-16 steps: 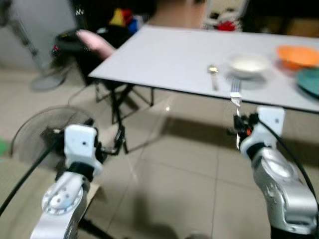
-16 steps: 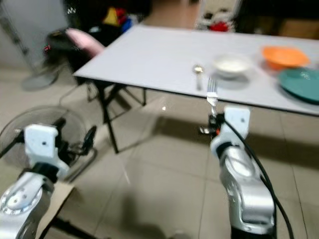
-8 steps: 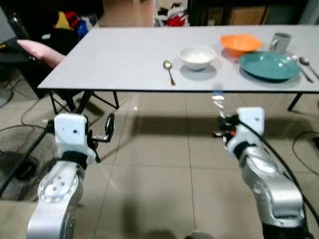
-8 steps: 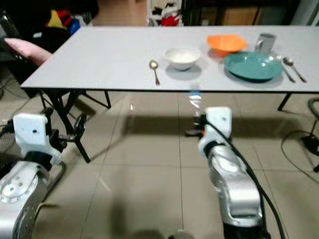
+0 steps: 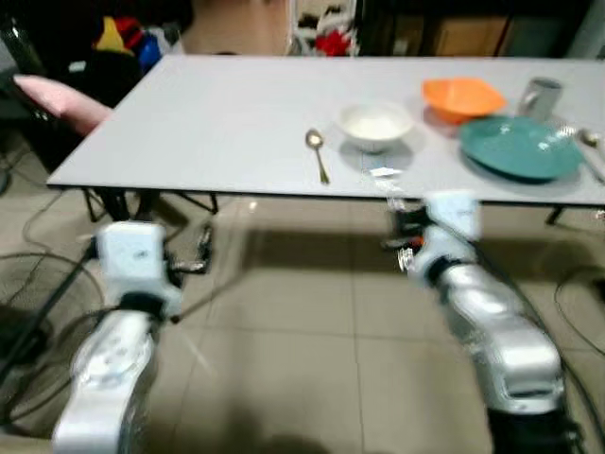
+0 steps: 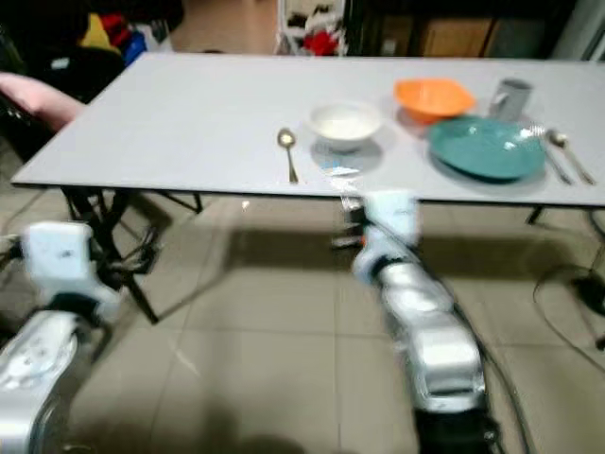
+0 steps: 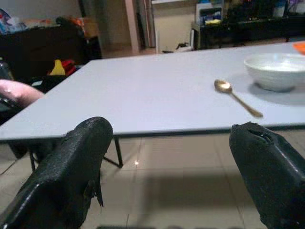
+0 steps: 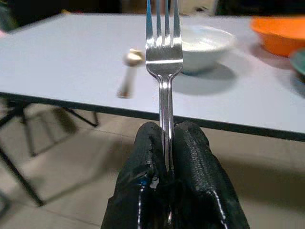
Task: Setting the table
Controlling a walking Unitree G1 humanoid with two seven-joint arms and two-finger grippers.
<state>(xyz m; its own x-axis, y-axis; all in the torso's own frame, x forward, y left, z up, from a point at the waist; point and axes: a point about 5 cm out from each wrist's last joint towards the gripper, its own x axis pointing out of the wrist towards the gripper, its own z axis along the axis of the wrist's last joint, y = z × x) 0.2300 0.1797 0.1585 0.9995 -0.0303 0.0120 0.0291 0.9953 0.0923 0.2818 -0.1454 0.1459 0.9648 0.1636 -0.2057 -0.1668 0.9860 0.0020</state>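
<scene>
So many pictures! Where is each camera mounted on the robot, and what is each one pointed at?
Left eye, right eye: on the head, looking forward and down at the long grey table; both silver arms show.
Left wrist: looks past the open left gripper at the gold spoon.
Right wrist: looks along the right gripper clamping a steel fork.
Shared: the white bowl appears in all.

The head's two eyes looked forward and down, sharing the long grey-white table [image 5: 236, 123]; both wrist cameras faced it low. They sat near its edge.
</scene>
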